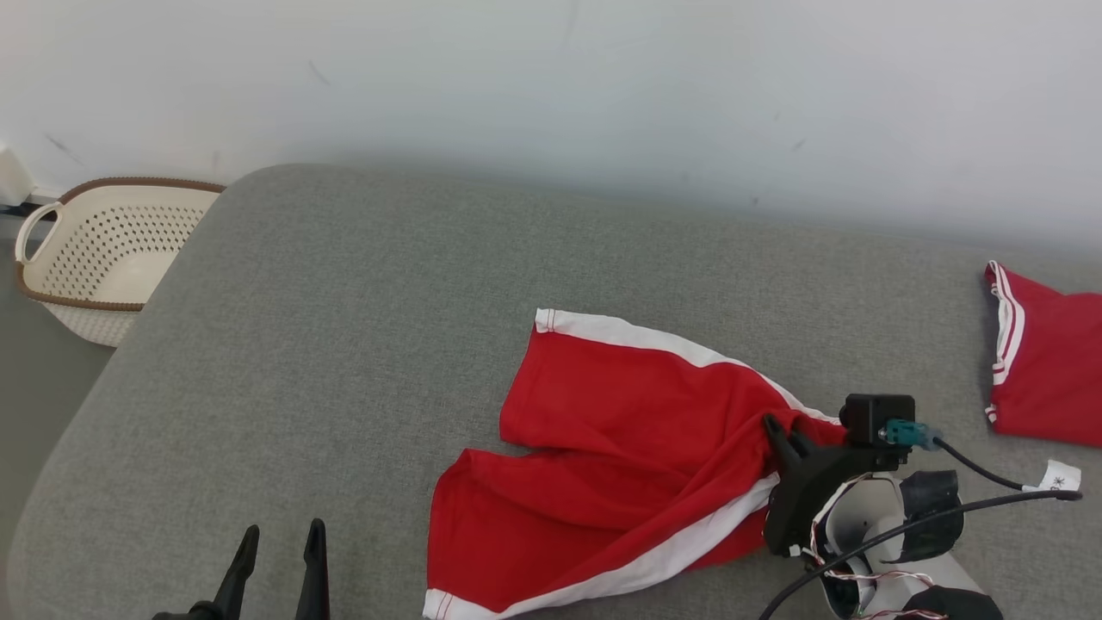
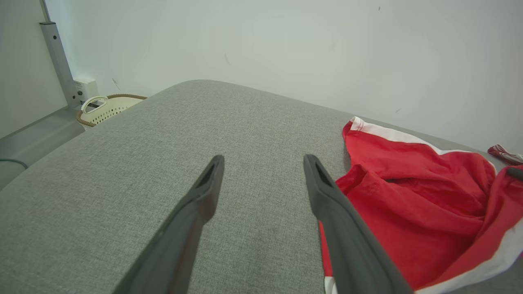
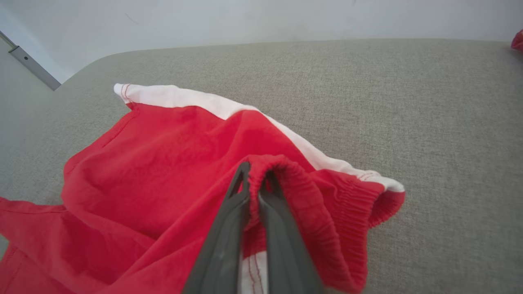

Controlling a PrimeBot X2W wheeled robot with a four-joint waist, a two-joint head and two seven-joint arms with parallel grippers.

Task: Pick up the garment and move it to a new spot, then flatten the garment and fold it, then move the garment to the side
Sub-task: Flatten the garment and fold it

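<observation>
The grey padded surface spans most of the head view and backs onto a pale wall. The garment, red shorts with white side stripes, lies crumpled right of centre near the front edge, with its legs spread toward my left. A second red garment lies well apart at the far right, and a perforated basket stands beyond the surface's left corner. My right gripper is clamped on the gathered elastic waistband. My left gripper hovers over bare surface just left of the shorts, fingers spread and holding nothing. Judgement: the first step, pick up and relocate, is in hand, with the grasp made and the transfer not yet done, since most of the cloth rests on the surface. The next move calls for a lift high enough for both legs to hang free, then a carry toward the open area at my left. A single-point hold will probably bunch the fabric, so flattening will need the left gripper. Limits of view: the near hem and the second garment are cut off by the head view's edges, my right forearm covers part of the waistband, and I cannot tell how many layers are pinched.
</observation>
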